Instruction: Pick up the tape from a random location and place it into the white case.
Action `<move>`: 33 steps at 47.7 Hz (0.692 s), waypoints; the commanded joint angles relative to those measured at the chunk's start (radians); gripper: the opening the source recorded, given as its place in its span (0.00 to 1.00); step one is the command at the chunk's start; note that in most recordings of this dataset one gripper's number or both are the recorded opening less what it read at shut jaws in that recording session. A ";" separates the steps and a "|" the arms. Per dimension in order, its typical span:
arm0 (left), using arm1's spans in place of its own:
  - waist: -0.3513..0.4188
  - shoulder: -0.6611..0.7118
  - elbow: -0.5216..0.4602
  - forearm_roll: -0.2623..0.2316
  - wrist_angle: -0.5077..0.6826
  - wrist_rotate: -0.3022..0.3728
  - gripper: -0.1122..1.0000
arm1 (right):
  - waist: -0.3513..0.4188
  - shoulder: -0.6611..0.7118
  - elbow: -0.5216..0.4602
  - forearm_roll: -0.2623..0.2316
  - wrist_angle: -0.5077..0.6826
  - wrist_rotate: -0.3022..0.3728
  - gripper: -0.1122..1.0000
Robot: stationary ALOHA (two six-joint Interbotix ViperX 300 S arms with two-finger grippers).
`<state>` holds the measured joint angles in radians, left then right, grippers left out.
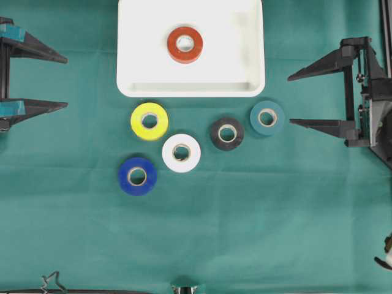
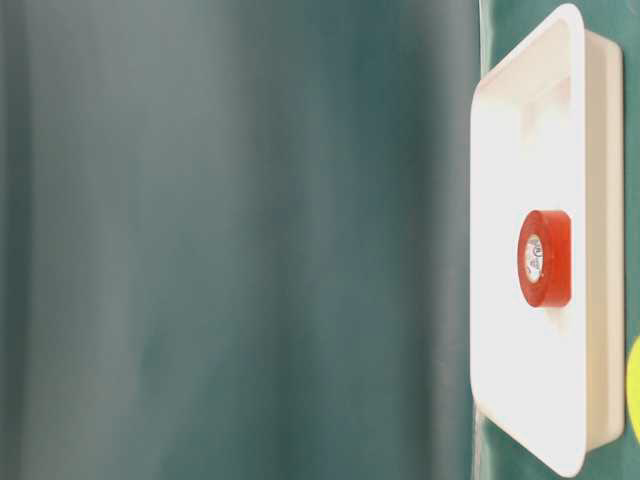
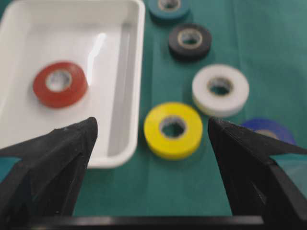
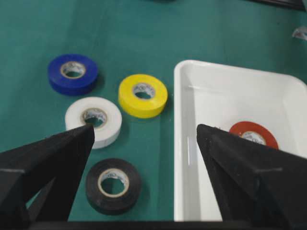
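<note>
Blue tape [image 1: 137, 176] is lying nearest; red tape [image 1: 185, 44] is sitting inside the white case [image 1: 135, 73]. Left gripper [image 1: 64, 82] and right gripper [image 1: 291, 100] are gaping empty. Crowded rolls are risking jaws nudging neighbours.

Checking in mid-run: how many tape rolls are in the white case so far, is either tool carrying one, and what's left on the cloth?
Done: one roll, the red tape, lies flat inside the white case.
In hand: nothing. The left tool and right tool both stand open and empty at the table's sides.
Left: five rolls on the green cloth, namely the yellow tape, white tape, blue tape, black tape and teal tape.
</note>
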<state>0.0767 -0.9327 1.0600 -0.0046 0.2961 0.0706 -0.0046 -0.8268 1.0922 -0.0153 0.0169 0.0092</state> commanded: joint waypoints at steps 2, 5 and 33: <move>-0.002 0.000 0.008 -0.003 -0.040 -0.002 0.95 | 0.000 0.006 -0.025 0.000 -0.003 0.002 0.93; -0.002 0.000 0.018 -0.003 -0.060 -0.002 0.95 | 0.000 0.006 -0.023 0.000 -0.003 0.002 0.93; -0.002 0.000 0.023 -0.003 -0.078 -0.002 0.95 | 0.011 0.006 -0.023 0.005 0.002 0.005 0.93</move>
<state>0.0767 -0.9373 1.0953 -0.0061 0.2270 0.0706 -0.0031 -0.8237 1.0922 -0.0153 0.0184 0.0123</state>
